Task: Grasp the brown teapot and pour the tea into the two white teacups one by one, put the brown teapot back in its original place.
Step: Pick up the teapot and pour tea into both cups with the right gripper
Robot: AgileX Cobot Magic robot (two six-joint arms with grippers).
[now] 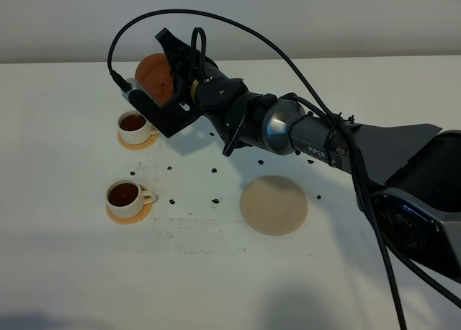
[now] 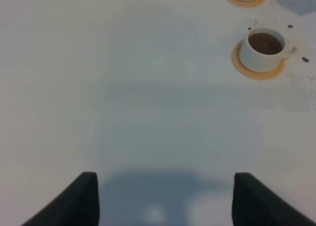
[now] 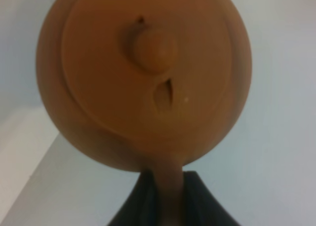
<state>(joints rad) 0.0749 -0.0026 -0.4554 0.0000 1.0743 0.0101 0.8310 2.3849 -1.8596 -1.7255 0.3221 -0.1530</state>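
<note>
The brown teapot (image 1: 152, 76) hangs tipped above the far white teacup (image 1: 134, 126), which holds dark tea on its orange coaster. My right gripper (image 1: 173, 65) is shut on the teapot's loop handle. In the right wrist view the lid and knob of the teapot (image 3: 148, 73) fill the picture, and the handle runs down between the dark fingers of the right gripper (image 3: 169, 189). The near teacup (image 1: 126, 194) (image 2: 265, 48) is also full of tea. The pale beige disc (image 1: 273, 204) lies bare to the right. My left gripper (image 2: 165, 201) hovers open over bare table.
Small dark specks (image 1: 215, 171) are scattered on the white table (image 1: 86, 272) between the cups and the disc. The right arm (image 1: 302, 132) stretches across the middle from the right. A black cable (image 1: 238, 27) loops above it. The far cup's coaster (image 2: 242, 0) shows at the left wrist view's edge.
</note>
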